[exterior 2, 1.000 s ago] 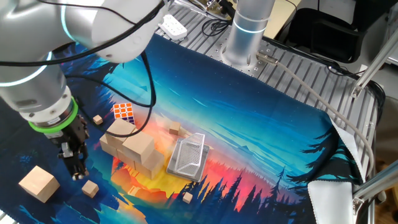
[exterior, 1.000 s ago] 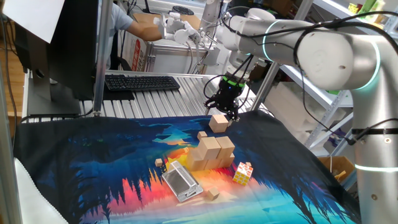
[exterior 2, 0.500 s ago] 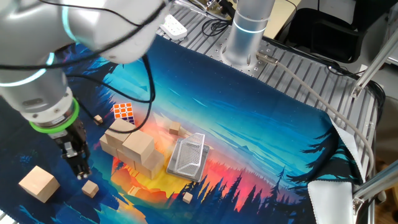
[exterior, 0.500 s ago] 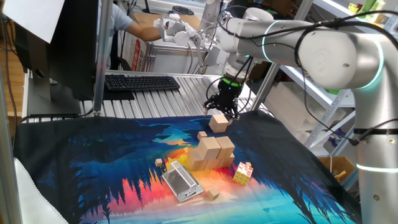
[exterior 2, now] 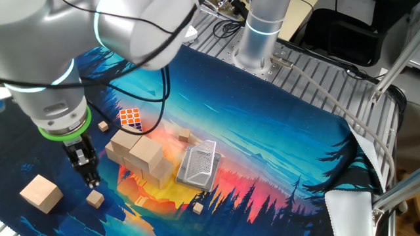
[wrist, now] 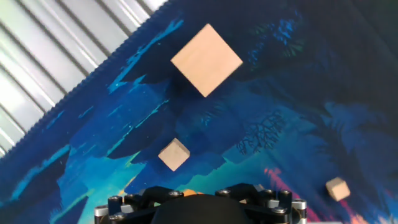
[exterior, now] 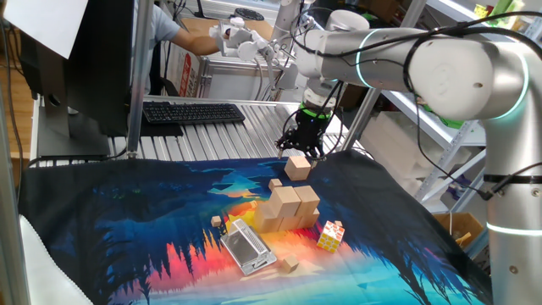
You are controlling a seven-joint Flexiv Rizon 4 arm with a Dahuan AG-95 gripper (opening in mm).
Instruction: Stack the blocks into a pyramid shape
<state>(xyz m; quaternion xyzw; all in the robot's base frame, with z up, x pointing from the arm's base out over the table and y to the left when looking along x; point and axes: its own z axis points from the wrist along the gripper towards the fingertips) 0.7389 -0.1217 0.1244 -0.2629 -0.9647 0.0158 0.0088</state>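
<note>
Claw [exterior 2: 86,172] hangs open and empty, pointing down over printed cloth [exterior 2: 275,131]. At 8 o'clock, apart: lone block [exterior 2: 41,193], probably light, rigid, smooth; best pinched across two flat opposite faces. At 2 o'clock, close: stacked blocks [exterior 2: 138,156]. Beyond: ribbed metal table [exterior: 212,140], keyboard [exterior: 193,112].
</note>
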